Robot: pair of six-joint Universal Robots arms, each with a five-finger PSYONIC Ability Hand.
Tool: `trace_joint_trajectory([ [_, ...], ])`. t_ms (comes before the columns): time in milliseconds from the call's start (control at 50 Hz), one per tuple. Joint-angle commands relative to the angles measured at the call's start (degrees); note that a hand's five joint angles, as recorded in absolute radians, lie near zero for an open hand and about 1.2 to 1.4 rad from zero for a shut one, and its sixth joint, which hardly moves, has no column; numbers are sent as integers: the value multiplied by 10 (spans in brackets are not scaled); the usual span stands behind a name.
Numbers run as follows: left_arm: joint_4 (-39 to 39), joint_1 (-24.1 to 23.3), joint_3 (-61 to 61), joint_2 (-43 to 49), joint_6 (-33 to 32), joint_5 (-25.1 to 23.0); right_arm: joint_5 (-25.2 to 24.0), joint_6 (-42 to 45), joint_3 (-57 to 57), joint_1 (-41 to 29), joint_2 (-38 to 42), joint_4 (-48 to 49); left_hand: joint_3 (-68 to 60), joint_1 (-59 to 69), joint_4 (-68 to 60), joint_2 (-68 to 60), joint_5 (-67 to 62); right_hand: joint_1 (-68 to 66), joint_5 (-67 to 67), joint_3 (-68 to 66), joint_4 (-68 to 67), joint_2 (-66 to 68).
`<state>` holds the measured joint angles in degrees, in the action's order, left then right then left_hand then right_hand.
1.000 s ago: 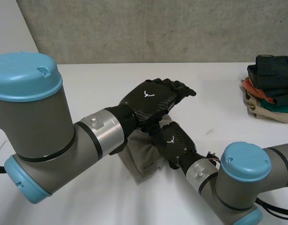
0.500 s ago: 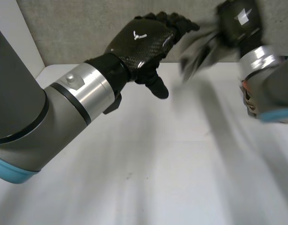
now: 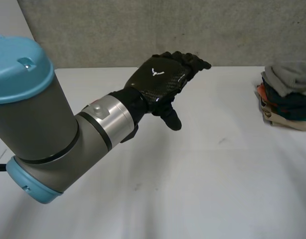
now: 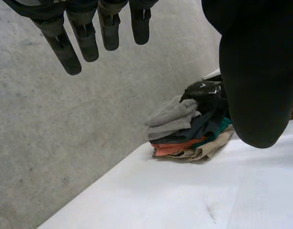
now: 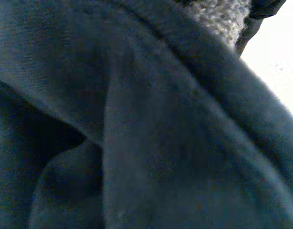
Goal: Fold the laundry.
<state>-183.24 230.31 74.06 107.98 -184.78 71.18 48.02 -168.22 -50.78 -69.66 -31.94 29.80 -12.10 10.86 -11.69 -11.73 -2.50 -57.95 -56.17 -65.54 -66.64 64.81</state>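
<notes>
Stacking step, it seems: grey folded piece [image 3: 288, 73] sits atop the clothes pile [image 3: 285, 110], right hand [image 4: 207, 95] against that pile, grip unreadable; left hand [image 3: 160, 82] well apart from the pile, fingers straight, empty; next, withdraw the right hand without toppling the pile.

The left arm [image 3: 53, 134] is stretched forward, the left hand [image 3: 160, 82] held raised with fingers [image 4: 89, 40] straight. The right hand [image 4: 207, 94] is against the clothes pile.
</notes>
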Motion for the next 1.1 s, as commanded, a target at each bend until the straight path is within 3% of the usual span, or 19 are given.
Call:
trace_joint_trajectory([
  [20, 0, -3, -1, 1, -1, -1, 39, 16, -18, 8, -38, -33, 12, 0, 8, 8, 16, 480, 562, 555, 566, -548],
  [180, 0, -20, 1, -7, 1, 0, 76, -9, -58, 19, -180, -152, 14, -1, 10, 10, 18, 480, 562, 555, 566, -548],
  [300, 0, -32, 15, -23, 1, -1, 179, 10, -34, 78, -230, -317, 19, -6, 15, 15, 23, 480, 562, 555, 566, -548],
  [360, -2, -33, 22, -36, 2, -2, 236, 72, 1, 106, -236, -387, 19, -6, 15, 15, 23, 480, 562, 555, 566, -548],
  [420, -6, -33, 21, -43, 5, -2, 311, 153, 38, 117, -245, -408, 19, -6, 15, 15, 23, 480, 562, 555, 566, -548],
  [480, -21, -34, 14, -51, 15, -1, 383, 190, 69, 113, -256, -363, 17, -5, 13, 14, 21, 480, 562, 555, 566, -548],
  [520, -44, -33, 5, -66, 35, 1, 397, 185, 77, 103, -262, -324, 14, -1, 10, 10, 18, 480, 562, 555, 566, -548],
  [580, -70, -27, -9, -93, 63, 10, 391, 149, 61, 60, -298, -237, 9, 4, 5, 5, 13, 480, 562, 555, 566, -548],
  [640, -81, -14, -39, -130, 84, 62, 367, 106, 6, 15, -375, -159, 7, 5, 3, 3, 11, 480, 562, 555, 566, -548],
  [660, -79, -9, -49, -133, 82, 85, 356, 97, -11, 4, -394, -139, 7, 5, 3, 3, 11, 480, 562, 555, 566, -548],
  [680, -74, 7, -60, -137, 76, 140, 341, 91, -32, -6, -411, -118, 10, 2, 6, 7, 14, 480, 562, 555, 566, -548],
  [720, -63, 30, -66, -141, 61, 192, 284, 77, -102, -51, -446, -52, 14, -1, 10, 10, 18, 480, 562, 555, 566, -548],
  [760, -37, 73, -71, -145, 14, 246, 248, 72, -142, -83, -457, -19, 19, -6, 15, 15, 23, 480, 562, 555, 566, -548],
  [780, -28, 88, -71, -145, -7, 254, 205, 71, -186, -128, -464, 11, 21, -8, 16, 17, 25, 480, 562, 555, 566, -548],
  [880, 7, 178, -45, -140, -120, 264, 136, 71, -282, -250, -472, 30, 21, -9, 17, 17, 25, 480, 562, 555, 566, -548],
  [980, 12, 274, 59, -131, -174, 259, 141, 70, -352, -315, -469, -15, 21, -9, 17, 17, 25, 480, 562, 555, 566, -548],
  [1100, -4, 401, 131, -97, -180, 241, 174, 62, -392, -340, -465, -92, 21, -9, 17, 17, 25, 480, 562, 555, 566, -548],
])
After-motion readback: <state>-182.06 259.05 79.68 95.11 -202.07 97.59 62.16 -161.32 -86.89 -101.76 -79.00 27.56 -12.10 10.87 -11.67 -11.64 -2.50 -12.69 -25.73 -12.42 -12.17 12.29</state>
